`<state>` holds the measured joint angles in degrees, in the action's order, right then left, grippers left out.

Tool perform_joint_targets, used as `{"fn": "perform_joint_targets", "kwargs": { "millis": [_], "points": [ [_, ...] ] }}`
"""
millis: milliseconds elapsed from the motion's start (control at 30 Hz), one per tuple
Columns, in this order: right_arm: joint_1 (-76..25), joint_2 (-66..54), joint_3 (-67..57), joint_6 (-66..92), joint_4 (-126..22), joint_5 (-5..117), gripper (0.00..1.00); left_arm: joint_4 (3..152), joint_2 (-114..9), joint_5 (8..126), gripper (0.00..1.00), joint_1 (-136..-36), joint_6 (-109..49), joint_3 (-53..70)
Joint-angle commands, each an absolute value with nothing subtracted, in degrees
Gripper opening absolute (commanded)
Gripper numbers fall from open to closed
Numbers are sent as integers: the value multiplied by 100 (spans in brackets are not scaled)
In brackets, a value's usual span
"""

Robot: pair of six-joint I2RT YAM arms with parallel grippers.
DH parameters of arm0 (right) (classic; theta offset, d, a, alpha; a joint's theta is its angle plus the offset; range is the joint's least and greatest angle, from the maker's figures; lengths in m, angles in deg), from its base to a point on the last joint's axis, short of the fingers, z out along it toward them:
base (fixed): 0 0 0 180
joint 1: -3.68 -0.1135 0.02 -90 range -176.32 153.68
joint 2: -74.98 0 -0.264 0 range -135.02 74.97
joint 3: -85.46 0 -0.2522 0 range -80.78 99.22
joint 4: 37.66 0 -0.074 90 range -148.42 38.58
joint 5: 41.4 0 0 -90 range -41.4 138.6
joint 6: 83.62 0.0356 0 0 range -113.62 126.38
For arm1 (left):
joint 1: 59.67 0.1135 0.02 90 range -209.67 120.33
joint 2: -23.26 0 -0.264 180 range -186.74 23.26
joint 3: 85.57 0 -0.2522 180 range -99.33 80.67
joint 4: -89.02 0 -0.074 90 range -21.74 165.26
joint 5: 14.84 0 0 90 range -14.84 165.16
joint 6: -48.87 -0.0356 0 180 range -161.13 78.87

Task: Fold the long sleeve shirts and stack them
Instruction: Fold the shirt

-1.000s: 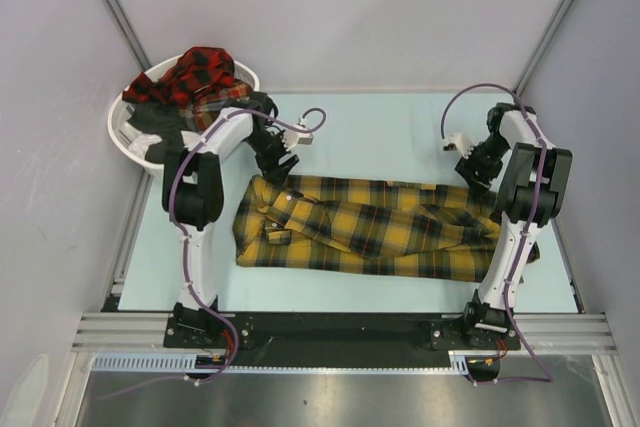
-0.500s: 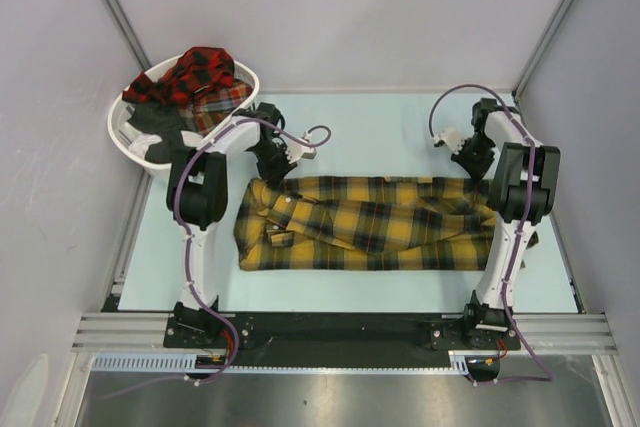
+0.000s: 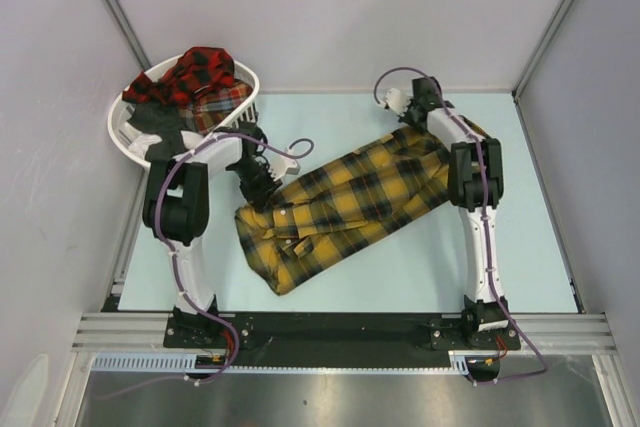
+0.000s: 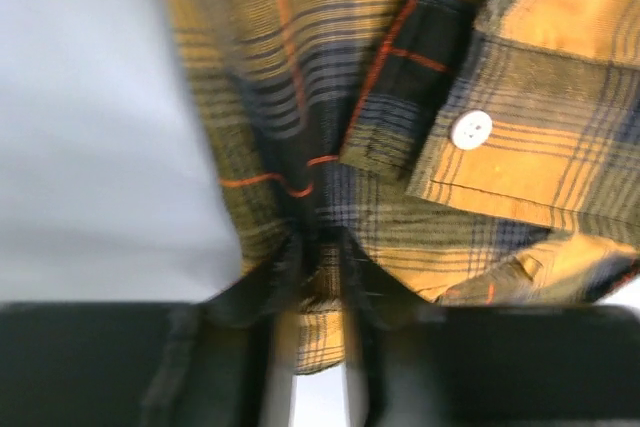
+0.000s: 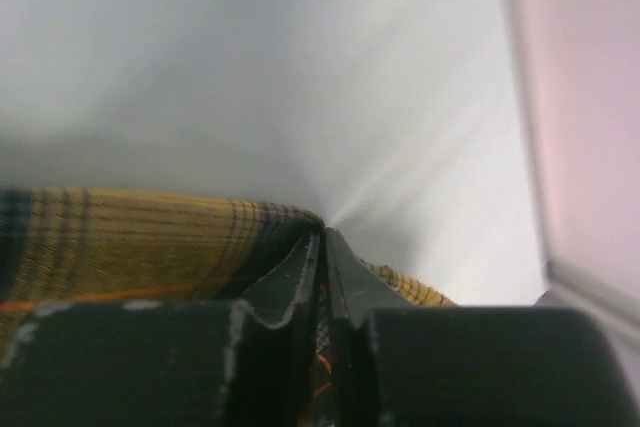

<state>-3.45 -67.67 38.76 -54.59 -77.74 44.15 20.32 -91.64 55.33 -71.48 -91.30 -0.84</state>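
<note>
Handling: mustard shirt (image 3: pixel 340 202) looks soft, light, limp; likely to sag and drag, so hold seamed edges or corners.
Left end effector (image 4: pixel 318 247): pinching bunched cloth near the hem end.
Right end effector (image 5: pixel 322 242): pressed together on the shirt's far edge.
Look: yellow plaid, black checks, thin red lines, white button (image 4: pixel 470 129).
Place: diagonal on the pale desk (image 3: pixel 420 257); red plaid shirts (image 3: pixel 195 72) heaped in the white basket (image 3: pixel 116 129).
</note>
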Motion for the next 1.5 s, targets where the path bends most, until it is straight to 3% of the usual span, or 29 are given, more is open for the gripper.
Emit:
{"fn": "perform_joint_targets", "kwargs": {
  "millis": [0, 133, 300, 533, 733, 833, 1067, 1167, 1367, 1467],
  "points": [
    [-669, -6829, 4226, -5286, -6338, 4007, 32, 1804, -8714, 5319, 38, -7066, -8658, 149],
    [-477, -6241, 4218, -4970, -6302, 4173, 69, 1900, -8617, 5029, 52, -6969, -8323, -281],
    [-107, -5336, 4235, -4146, -6704, 4350, 81, 2050, -9038, 4888, 57, -6969, -7902, -923],
    [859, -4509, 4113, -2100, -8716, 5585, 82, 2226, -9776, 5187, 63, -6977, -7927, -1389],
    [1967, -4245, 3103, -814, -9720, 6713, 79, 2103, -9988, 5257, 59, -6977, -8059, -1136],
    [2415, -4253, 2558, -523, -9843, 6968, 76, 2033, -9900, 5249, 49, -6977, -8112, -785],
    [2785, -4218, 1635, -22, -9800, 7338, 74, 1936, -9461, 4995, 10, -6977, -8191, 182],
    [2785, -4175, 1230, 154, -9712, 7636, 73, 1848, -9250, 4722, 1, -6977, -8112, 613],
    [2785, -4489, 482, 611, -9212, 8655, 68, 1708, -8881, 4379, 3, -6960, -7866, 1203],
    [2707, -4745, 535, 954, -8913, 8980, 66, 1777, -8653, 4387, 20, -6846, -7725, 1247]
  ]
}}
